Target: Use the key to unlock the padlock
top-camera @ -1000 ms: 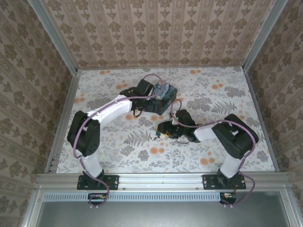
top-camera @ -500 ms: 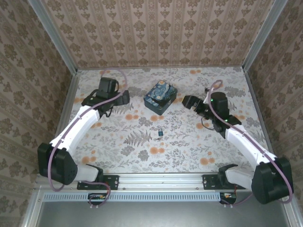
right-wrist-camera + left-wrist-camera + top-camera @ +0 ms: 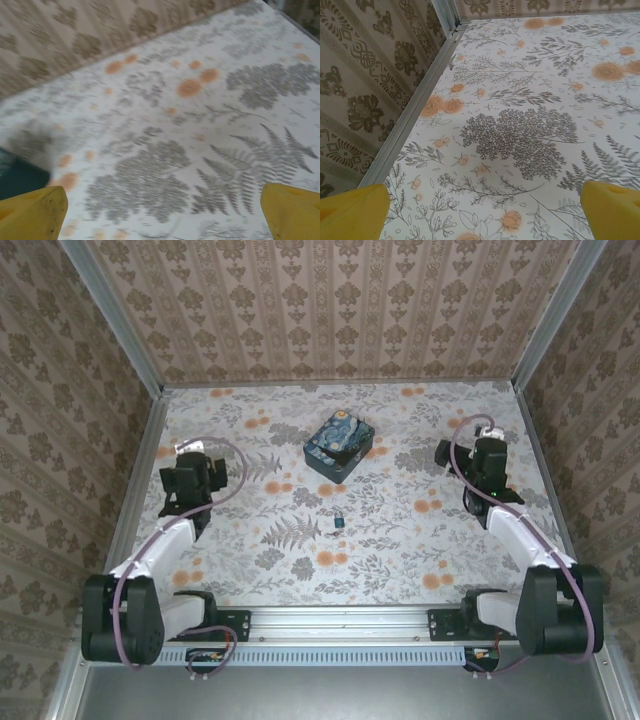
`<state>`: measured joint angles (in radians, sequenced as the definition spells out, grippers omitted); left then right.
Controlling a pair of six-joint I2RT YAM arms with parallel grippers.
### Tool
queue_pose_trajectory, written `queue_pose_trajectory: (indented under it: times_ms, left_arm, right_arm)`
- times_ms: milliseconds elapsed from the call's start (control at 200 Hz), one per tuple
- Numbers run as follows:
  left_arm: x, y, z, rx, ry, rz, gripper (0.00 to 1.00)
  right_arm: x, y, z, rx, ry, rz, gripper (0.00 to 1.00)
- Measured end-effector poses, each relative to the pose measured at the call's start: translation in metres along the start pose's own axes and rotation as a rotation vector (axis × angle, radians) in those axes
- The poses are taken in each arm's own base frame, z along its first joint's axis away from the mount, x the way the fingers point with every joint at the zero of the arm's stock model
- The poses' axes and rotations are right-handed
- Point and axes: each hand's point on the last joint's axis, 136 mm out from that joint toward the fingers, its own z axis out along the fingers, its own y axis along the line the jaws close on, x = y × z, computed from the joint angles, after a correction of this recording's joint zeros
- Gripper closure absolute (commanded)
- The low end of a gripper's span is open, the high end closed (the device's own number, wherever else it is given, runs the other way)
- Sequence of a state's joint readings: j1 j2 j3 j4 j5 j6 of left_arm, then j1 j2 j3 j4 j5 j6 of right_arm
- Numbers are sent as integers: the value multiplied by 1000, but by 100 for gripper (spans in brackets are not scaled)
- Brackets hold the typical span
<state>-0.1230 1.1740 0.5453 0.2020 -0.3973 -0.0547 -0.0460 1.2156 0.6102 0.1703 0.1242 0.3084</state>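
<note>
Top external shows the left gripper (image 3: pixel 189 472) and right gripper (image 3: pixel 476 456) gaping empty, well apart either side of the padlock (image 3: pixel 340 521), so tiny a mis-aimed pinch could skid it away

The painted box (image 3: pixel 340 446) stands mid-table toward the far side. The padlock (image 3: pixel 340 521) lies nearer, well apart from it, with bare table (image 3: pixel 400 560) all round. Walls (image 3: pixel 330 310) close the left, right and far edges.

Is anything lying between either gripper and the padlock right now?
Nothing visible. Bare table runs from the left gripper and the right gripper to the padlock; the painted box sits farther back, clear of both lines.
</note>
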Motion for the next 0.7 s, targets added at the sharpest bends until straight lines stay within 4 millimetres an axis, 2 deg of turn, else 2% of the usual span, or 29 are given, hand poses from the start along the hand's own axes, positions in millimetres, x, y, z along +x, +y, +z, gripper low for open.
queue_pose_trajectory:
  times_ms: [150,290,435,625,700]
  left_arm:
    - [21,-6,24,22,-6,5,0]
    - [42,-18,36,72,-3,30,0]
    - [39,-26,44,115,-73,21,0]
    - [51,-33,52,150,-71,30,0]
    - [48,-31,53,156,-78,22,0]
  right_arm:
    - [35,-23,14,52,4,-67,1]
    - [53,-28,17,36,-33,-108,1]
    - [45,-15,22,-48,-132,-123,1]
    - [72,-2,37,-114,-90,-184,0]
    - [62,8,40,-134,-107,-203,0]
